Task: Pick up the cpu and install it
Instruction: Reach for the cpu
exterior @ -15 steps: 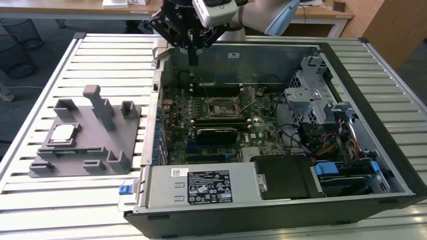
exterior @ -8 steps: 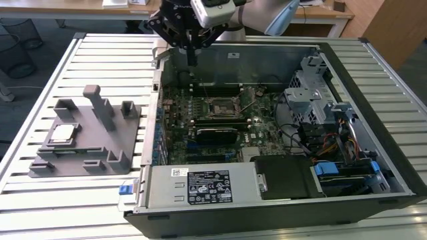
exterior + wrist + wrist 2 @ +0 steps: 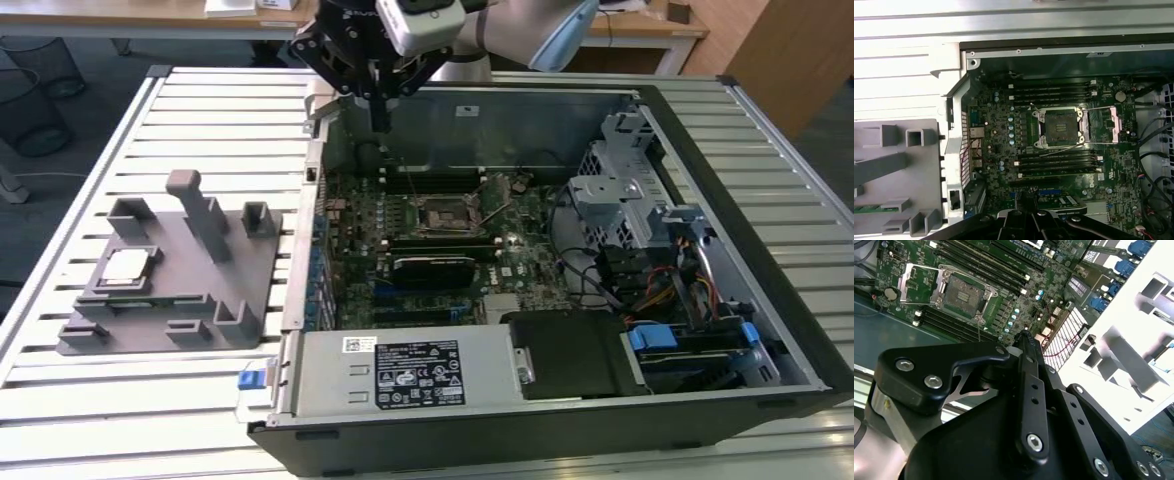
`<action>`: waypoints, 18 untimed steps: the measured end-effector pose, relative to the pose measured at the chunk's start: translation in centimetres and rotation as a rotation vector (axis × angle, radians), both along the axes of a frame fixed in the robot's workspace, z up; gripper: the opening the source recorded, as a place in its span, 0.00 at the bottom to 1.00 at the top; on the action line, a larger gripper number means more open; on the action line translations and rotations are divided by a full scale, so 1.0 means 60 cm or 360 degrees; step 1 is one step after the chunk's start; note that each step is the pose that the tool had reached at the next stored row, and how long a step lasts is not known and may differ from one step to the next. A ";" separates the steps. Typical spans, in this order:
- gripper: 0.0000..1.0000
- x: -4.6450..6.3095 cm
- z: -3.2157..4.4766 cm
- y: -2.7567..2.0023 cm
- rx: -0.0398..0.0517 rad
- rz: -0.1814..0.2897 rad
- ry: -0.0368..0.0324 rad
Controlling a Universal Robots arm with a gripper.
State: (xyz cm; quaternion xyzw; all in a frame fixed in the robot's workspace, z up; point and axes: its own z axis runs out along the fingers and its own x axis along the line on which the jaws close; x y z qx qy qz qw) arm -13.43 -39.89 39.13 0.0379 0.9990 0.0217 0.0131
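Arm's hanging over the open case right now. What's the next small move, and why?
Probably carry the gripper toward the exterior view's left, over the grey fixture. The cpu lies there, apart from the gripper, which hangs above the computer case, and the socket stands open and empty, so the chip must be fetched first.

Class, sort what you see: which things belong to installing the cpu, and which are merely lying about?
Belong to the job:
cpu, resting on the grey fixture
empty socket
gripper, above the case

Just lying about:
power supply
drive cage
cables
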 end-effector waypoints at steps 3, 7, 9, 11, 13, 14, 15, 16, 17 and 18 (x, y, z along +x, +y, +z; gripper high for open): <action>0.11 -0.002 0.000 0.0000 0.0000 0.0000 0.0000; 0.11 -0.004 0.000 0.0000 0.0000 0.0000 0.0000; 0.11 -0.005 -0.001 0.0000 0.0000 0.0000 0.0000; 0.11 -0.007 -0.001 0.0000 0.0000 0.0000 0.0000; 0.11 -0.008 -0.001 0.0000 0.0000 0.0000 0.0000; 0.11 -0.009 -0.001 0.0000 0.0000 0.0000 0.0000; 0.11 -0.010 -0.001 0.0001 0.0000 0.0000 0.0000; 0.11 -0.011 -0.001 0.0001 0.0000 0.0000 0.0000; 0.11 -0.012 -0.001 0.0001 0.0000 0.0000 0.0000; 0.11 -0.012 -0.001 0.0002 0.0000 0.0000 0.0000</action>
